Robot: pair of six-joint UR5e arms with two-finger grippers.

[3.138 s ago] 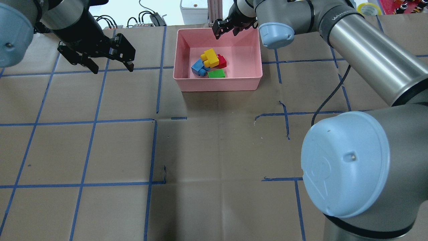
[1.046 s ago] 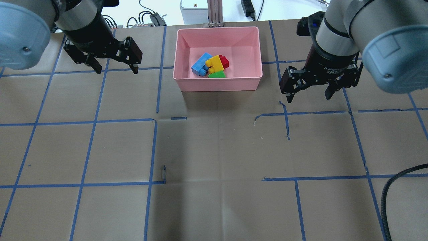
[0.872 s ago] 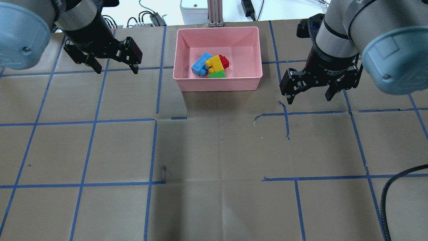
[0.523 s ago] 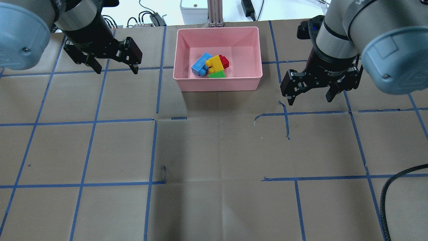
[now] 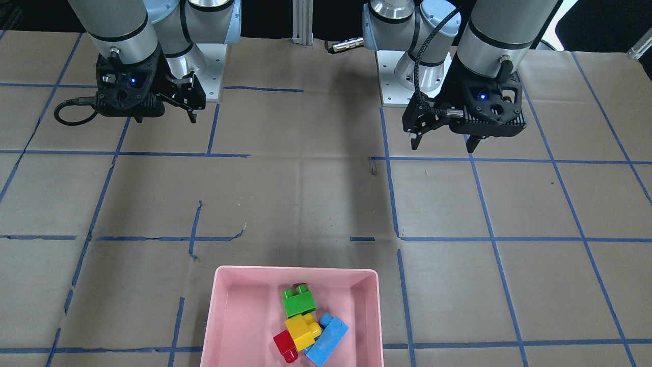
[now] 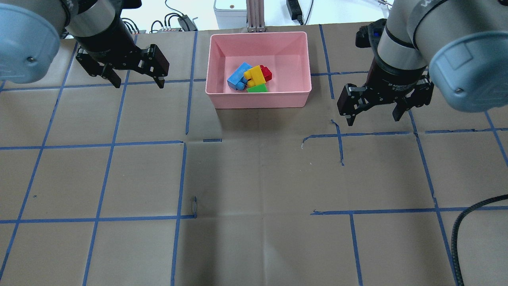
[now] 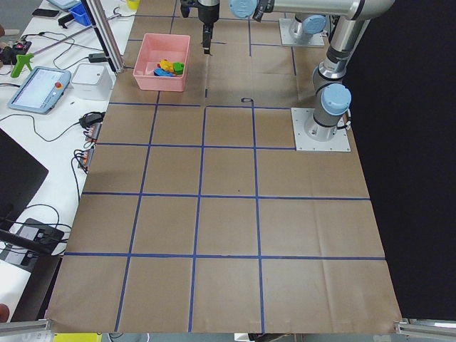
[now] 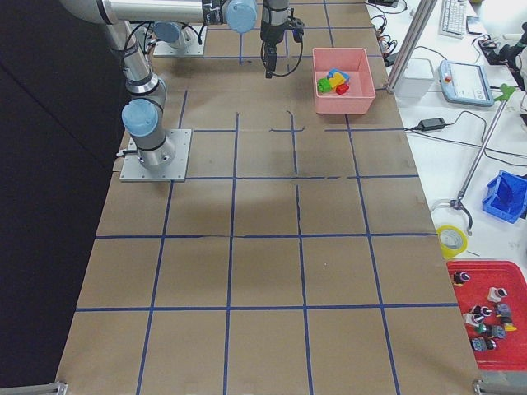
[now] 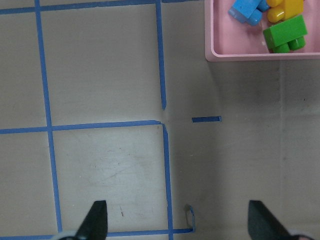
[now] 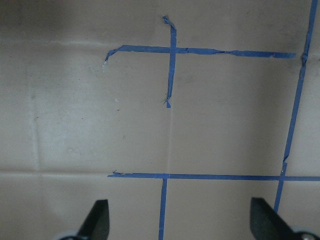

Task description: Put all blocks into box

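Observation:
The pink box (image 6: 258,104) stands at the table's far middle. All four blocks lie bunched inside it: light blue (image 6: 238,77), yellow (image 6: 254,75), red (image 6: 266,72) and green (image 6: 257,88). The front view shows the same box (image 5: 224,316) and pile, with green (image 5: 299,303) nearest the robot. My left gripper (image 6: 139,84) is open and empty, hanging left of the box. My right gripper (image 6: 373,120) is open and empty, right of the box and a little nearer. The left wrist view shows the box corner (image 9: 235,54) ahead of its open gripper (image 9: 177,225). The right wrist view shows only taped paper.
Brown paper with a blue tape grid covers the table. A metal post (image 6: 254,16), a white device (image 6: 229,12) and cables sit just behind the box. A black cable (image 6: 460,234) loops in at the near right.
The right gripper has left the box's far rim and come out to its right, where it now holds still. The yellow block has settled lower among the others. The left gripper is still over the last second.

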